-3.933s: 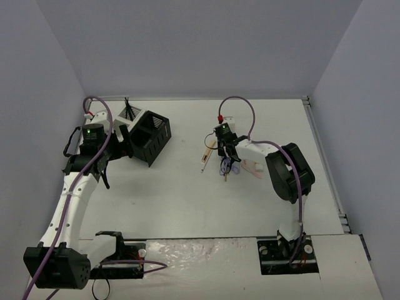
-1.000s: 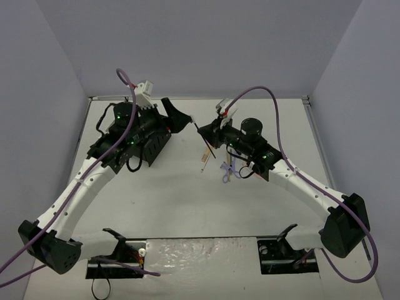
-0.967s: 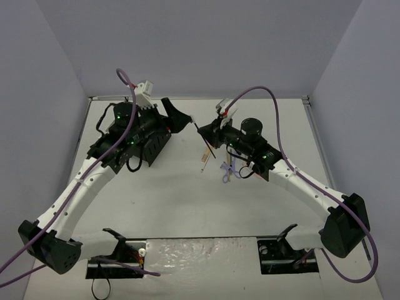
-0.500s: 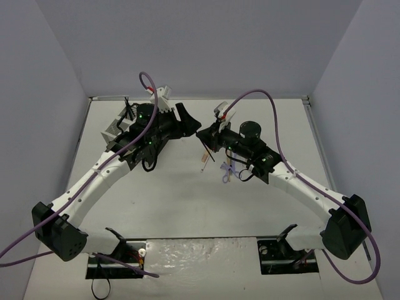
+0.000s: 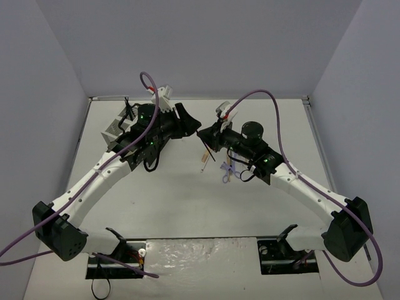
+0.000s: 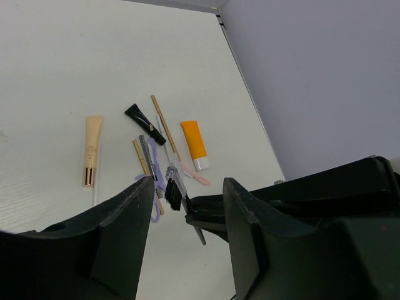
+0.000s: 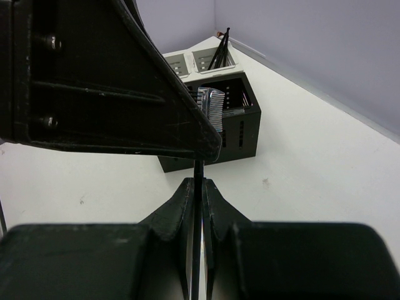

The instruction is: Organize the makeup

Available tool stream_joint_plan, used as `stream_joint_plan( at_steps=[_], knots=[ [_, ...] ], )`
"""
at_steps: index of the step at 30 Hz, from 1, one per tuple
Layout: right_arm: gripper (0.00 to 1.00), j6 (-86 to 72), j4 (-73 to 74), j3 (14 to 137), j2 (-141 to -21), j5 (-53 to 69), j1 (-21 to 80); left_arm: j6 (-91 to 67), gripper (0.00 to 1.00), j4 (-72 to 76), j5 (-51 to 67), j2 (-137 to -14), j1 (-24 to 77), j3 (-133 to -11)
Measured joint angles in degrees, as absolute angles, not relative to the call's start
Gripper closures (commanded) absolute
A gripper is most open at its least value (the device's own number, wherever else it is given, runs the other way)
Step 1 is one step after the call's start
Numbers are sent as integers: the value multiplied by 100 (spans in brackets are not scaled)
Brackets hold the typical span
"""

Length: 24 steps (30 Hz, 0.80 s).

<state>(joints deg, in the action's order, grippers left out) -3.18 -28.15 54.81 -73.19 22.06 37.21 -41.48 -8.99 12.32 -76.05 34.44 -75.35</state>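
Note:
My right gripper (image 5: 204, 135) (image 7: 197, 185) is shut on the thin stem of a black brush (image 7: 199, 170), held in the air over the table's middle. The brush's bristle head (image 6: 173, 194) sits between the fingers of my left gripper (image 5: 190, 124) (image 6: 189, 185), whose jaws stand apart on either side without touching it. On the table below lie the rest of the makeup: a beige tube (image 6: 92, 158), a black tube (image 6: 143, 115), an orange tube with a white cap (image 6: 194, 144), a tan pencil (image 6: 165, 125), a pink stick (image 6: 196, 175) and a lilac looped piece (image 6: 154, 181).
A black mesh box (image 7: 240, 125) lies behind the left arm at the back left. Next to it stand white compartment boxes (image 7: 201, 61) with black sticks in them. The wall edge (image 6: 244, 87) runs along the table's right side.
My left arm has swung right from the boxes up to the right gripper, and its jaws have narrowed around the brush head. The right gripper keeps its hold on the brush.

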Motion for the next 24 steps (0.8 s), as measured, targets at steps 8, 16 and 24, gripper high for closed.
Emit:
stream_joint_plan(
  at_steps=[8, 16, 24],
  knots=[
    [100, -363, -2911, 5478, -7317, 2191, 3721, -4220, 64, -717, 1235, -7627, 3508, -7531],
    [100, -485, -3055, 5365, -7295, 2146, 3721, -4244, 70, -658, 1232, -7700, 3562, -7518],
    [100, -574, -3104, 5340, -7284, 2042, 3721, -4246, 93, -651, 1160, -7730, 3566, -7518]
  ],
)
